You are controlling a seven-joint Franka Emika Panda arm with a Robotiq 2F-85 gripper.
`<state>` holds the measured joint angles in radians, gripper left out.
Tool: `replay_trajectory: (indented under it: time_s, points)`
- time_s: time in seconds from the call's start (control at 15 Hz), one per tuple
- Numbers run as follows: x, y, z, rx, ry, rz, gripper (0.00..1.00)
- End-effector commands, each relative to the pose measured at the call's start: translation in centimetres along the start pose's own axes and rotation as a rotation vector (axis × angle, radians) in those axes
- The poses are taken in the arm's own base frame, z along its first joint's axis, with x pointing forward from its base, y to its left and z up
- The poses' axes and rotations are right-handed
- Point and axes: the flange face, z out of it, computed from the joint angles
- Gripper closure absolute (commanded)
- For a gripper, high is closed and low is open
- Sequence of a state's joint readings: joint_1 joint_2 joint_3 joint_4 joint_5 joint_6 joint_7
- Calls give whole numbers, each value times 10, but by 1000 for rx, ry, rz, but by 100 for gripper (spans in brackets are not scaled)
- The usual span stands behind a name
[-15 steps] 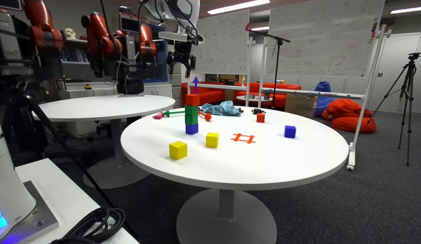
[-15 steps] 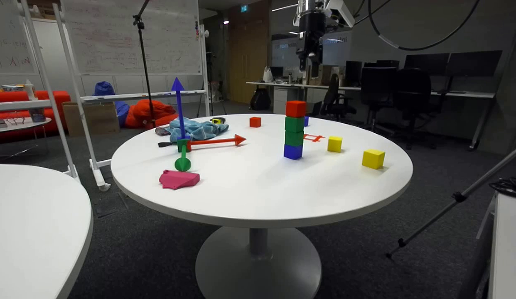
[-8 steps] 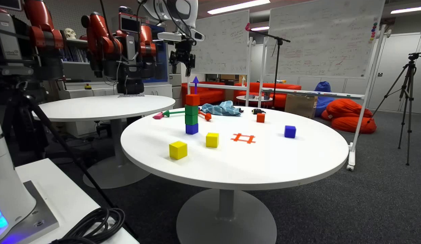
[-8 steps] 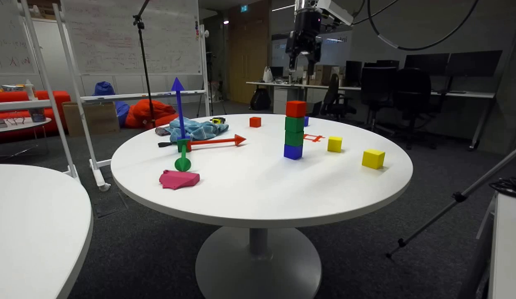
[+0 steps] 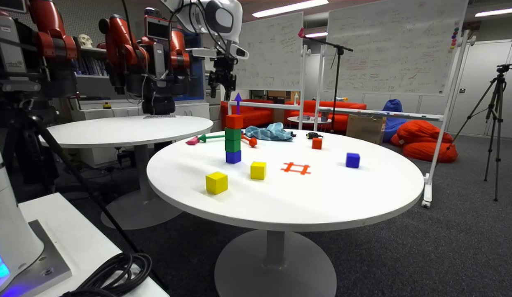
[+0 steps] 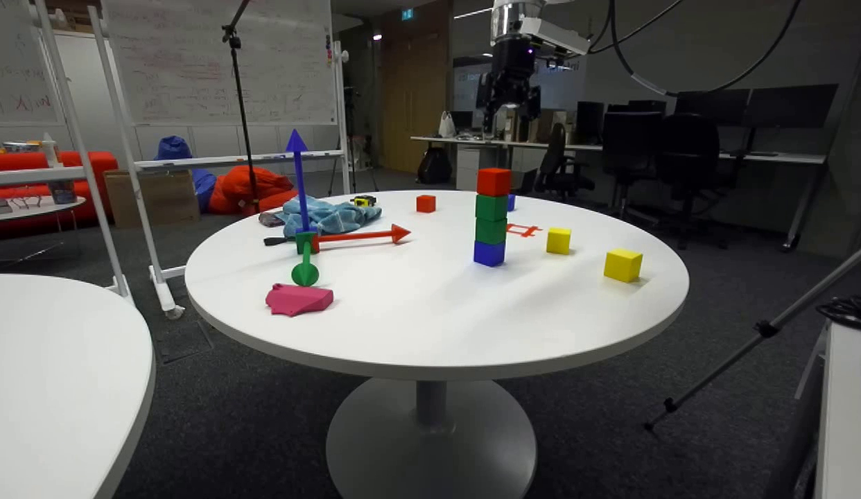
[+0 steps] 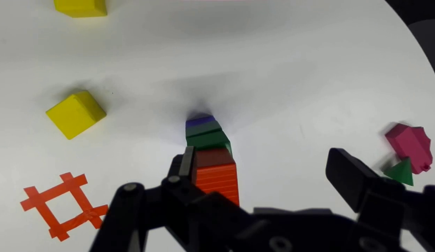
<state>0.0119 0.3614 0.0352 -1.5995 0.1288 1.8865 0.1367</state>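
Note:
My gripper (image 7: 263, 157) is open and empty, pointing down above a stack of cubes on a round white table (image 5: 322, 202). The stack's top is a red cube (image 5: 234, 121). Below it are two green cubes (image 5: 233, 139) and a blue cube (image 5: 233, 156) at the bottom. In the wrist view the red cube (image 7: 219, 175) shows between the fingers, close to the left finger, which covers part of it. In both exterior views the gripper (image 5: 221, 95) (image 6: 511, 123) is apart from the red cube (image 6: 493, 181), with a gap below the fingertips.
Two yellow cubes (image 6: 559, 241) (image 6: 623, 265), a lone red cube (image 5: 317, 143) and a lone blue cube (image 5: 352, 160) sit around an orange tape square (image 5: 296, 168). An arrow axis model (image 6: 306, 242), a pink piece (image 6: 299, 299) and a blue cloth (image 6: 333, 216) lie at another side.
The gripper has turned about its vertical axis, shifted slightly and come down a little toward the stack. The cubes have not moved.

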Motion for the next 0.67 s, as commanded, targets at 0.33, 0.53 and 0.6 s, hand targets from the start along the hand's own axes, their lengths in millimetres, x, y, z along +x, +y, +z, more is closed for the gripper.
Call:
replay_trajectory:
  time_s: [0.33,0.53,0.6]
  points:
    - [22,21,48,-169,-44,-67,0]
    - [28,21,50,-207,-44,-101,0]
    - [29,20,49,-213,-42,-111,0]
